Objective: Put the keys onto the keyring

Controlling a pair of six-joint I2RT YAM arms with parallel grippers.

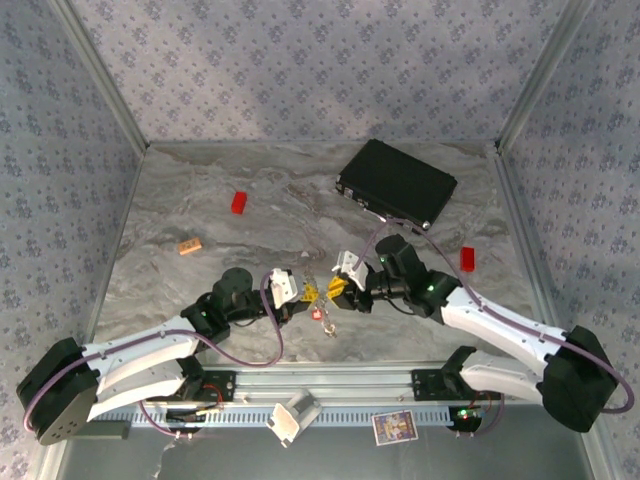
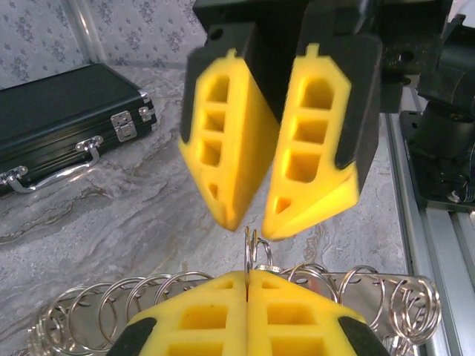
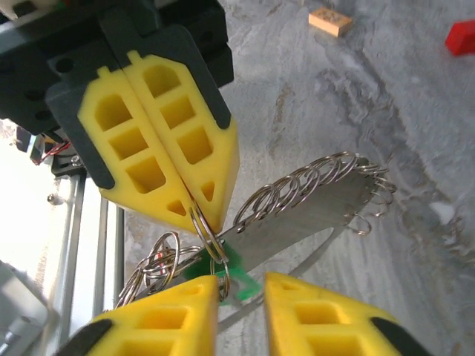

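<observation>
Jaws of the left gripper (image 3: 202,216) are clenched on the keyring (image 3: 211,241); those of the right gripper (image 2: 254,225) are released. It should probably pinch the green key (image 3: 236,268) and thread it slowly.

Left tool (image 2: 246,278) pinched shut; right tool (image 3: 243,283) open, tips facing.

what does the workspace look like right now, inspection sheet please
surface: grey marbled table
job's things: keyring pinched in left jaws; green key against it; red key nearby
clutter: black case, red block, another red block, tan block
grippers: left gripper shut on keyring; right gripper open, facing it
cables: purple cable looping over the table
surroundings: patterned walls, aluminium rail
</observation>
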